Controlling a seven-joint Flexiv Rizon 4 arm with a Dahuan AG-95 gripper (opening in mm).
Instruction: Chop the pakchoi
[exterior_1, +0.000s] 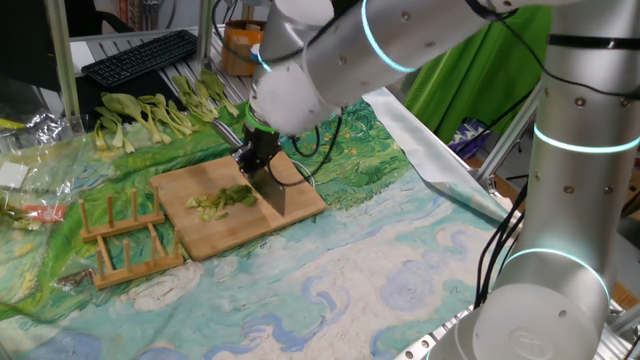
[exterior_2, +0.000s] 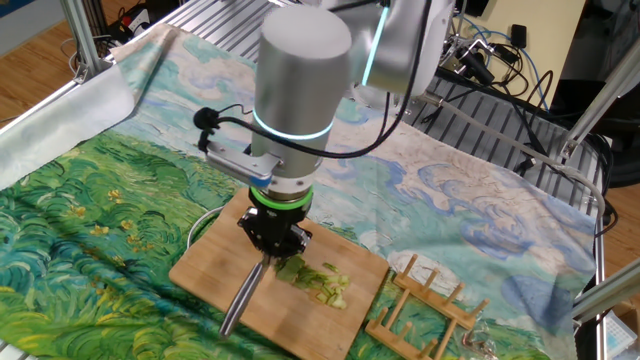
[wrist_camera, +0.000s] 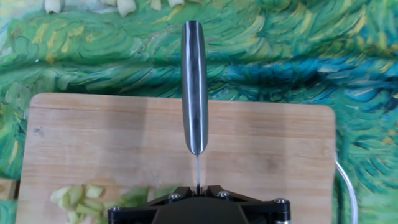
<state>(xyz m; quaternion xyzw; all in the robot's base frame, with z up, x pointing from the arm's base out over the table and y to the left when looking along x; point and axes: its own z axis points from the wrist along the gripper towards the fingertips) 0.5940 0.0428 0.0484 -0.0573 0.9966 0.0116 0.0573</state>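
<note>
A small heap of cut pakchoi pieces (exterior_1: 222, 200) lies on the wooden cutting board (exterior_1: 205, 240). My gripper (exterior_1: 258, 160) is shut on a steel knife (exterior_1: 273, 192), whose blade stands edge-down on the board just right of the heap. In the other fixed view the gripper (exterior_2: 275, 245) is over the board (exterior_2: 215, 262), with the pieces (exterior_2: 320, 282) beside it and the knife handle (exterior_2: 240, 298) sticking out toward the front. In the hand view the gripper (wrist_camera: 198, 186) holds the knife (wrist_camera: 194, 87); the pieces (wrist_camera: 81, 199) lie at lower left on the board (wrist_camera: 267, 143).
A group of whole pakchoi stalks (exterior_1: 150, 115) lies behind the board, near a keyboard (exterior_1: 140, 55). A wooden rack (exterior_1: 125, 235) stands left of the board, seen too in the other fixed view (exterior_2: 430, 310). A metal handle (exterior_2: 195, 225) curves from the board's edge.
</note>
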